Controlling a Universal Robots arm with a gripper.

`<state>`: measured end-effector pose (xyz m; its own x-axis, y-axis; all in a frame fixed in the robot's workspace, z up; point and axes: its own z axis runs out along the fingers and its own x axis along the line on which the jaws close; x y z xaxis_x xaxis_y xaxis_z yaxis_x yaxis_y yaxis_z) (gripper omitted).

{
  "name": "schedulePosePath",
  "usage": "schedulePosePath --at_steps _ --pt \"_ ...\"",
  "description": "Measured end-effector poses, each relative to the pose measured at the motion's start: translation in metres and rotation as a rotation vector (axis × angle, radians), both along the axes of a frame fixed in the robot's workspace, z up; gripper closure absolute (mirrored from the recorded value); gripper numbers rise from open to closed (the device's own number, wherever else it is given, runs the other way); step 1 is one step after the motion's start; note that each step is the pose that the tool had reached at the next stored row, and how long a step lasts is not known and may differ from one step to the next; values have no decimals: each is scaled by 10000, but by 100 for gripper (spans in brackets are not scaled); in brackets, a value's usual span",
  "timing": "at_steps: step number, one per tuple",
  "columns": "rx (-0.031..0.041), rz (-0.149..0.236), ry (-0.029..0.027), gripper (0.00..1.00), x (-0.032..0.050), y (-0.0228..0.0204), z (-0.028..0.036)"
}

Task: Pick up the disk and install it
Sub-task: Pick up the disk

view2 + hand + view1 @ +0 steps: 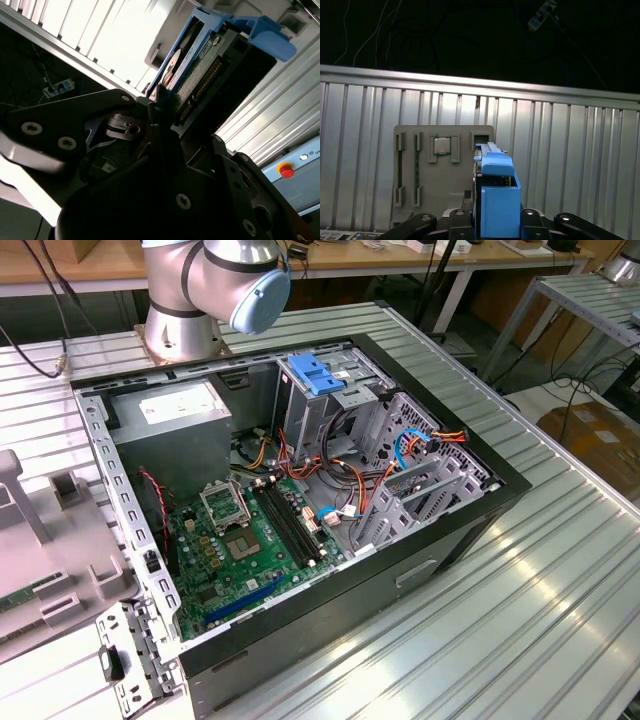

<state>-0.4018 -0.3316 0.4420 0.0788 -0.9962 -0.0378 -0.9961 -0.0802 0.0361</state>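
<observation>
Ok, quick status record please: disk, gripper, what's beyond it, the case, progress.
disk: disk in its blue carrier, in both wrist views
gripper: gripper shut on the disk's near end
beyond the disk: grey tray on the ribbed metal table, with a square chip in one recess
case: computer case lies open, motherboard exposed
progress: disk picked up, not yet installed

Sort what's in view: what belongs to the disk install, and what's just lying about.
Belongs to the job:
- the disk, clamped in the gripper
- the open computer case

Just lying about:
- the grey tray with a chip set in it
- the red button
- the ribbed metal table, which bears the case
</observation>
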Motion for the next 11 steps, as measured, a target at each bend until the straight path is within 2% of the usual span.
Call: schedulePosePath --at_steps 11 --pt "0 0 0 64 0 0 70"
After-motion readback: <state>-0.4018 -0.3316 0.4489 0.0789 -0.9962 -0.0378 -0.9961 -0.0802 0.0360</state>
